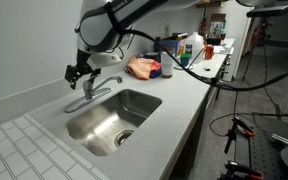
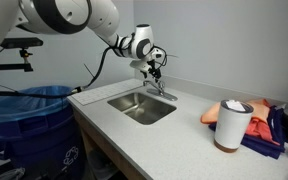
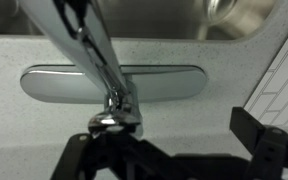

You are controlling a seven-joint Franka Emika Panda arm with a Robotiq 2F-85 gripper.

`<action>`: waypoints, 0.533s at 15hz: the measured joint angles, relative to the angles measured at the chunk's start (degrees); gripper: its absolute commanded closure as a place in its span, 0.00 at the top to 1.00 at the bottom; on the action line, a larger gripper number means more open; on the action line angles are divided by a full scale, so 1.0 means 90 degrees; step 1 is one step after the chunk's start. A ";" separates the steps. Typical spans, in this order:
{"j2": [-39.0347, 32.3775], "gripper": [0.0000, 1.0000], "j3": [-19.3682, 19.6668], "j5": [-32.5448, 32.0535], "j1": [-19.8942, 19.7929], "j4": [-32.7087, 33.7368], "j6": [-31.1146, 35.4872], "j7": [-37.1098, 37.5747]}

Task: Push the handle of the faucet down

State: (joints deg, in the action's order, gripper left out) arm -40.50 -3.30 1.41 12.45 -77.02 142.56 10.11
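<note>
Gripper (image 3: 174, 152) first: in the wrist view its two dark fingers (image 3: 267, 150) stand well apart with nothing clamped between them, so I judge it released, though their rear parts are cut off at the frame's edge. In both exterior views the gripper (image 1: 77, 72) (image 2: 154, 66) hangs low over the back of the sink, tips pointed down, close upon the faucet (image 1: 92, 92) (image 2: 160, 86). That posture suits a push rather than a grasp, since a spread finger or the underside of the tool can bear on the lever from above. The handle (image 3: 117, 118) rises from the top of the stubby chrome body and lies off-centre in the gap, right against the darker finger on that side; whether they touch I cannot tell. Beyond it the flat oblong base (image 3: 174, 82) sits on the speckled grey counter (image 3: 24, 125), and the thin spout (image 3: 84, 35) runs away toward the steel basin (image 1: 94, 127) (image 2: 132, 96). The lever looks raised, so the downward push seems not yet done
</note>
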 measured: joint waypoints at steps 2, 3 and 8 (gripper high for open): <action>0.0005 1.00 0.0008 -0.0066 0.0026 -0.0025 0.0000 0.0014; 0.0006 1.00 0.0008 -0.0102 0.0029 -0.0030 0.0000 0.0016; 0.0043 1.00 0.0015 -0.0213 0.0043 -0.0086 0.0000 0.0024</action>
State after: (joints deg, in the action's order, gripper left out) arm -40.11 -3.17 -0.51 12.84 -77.79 142.56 10.33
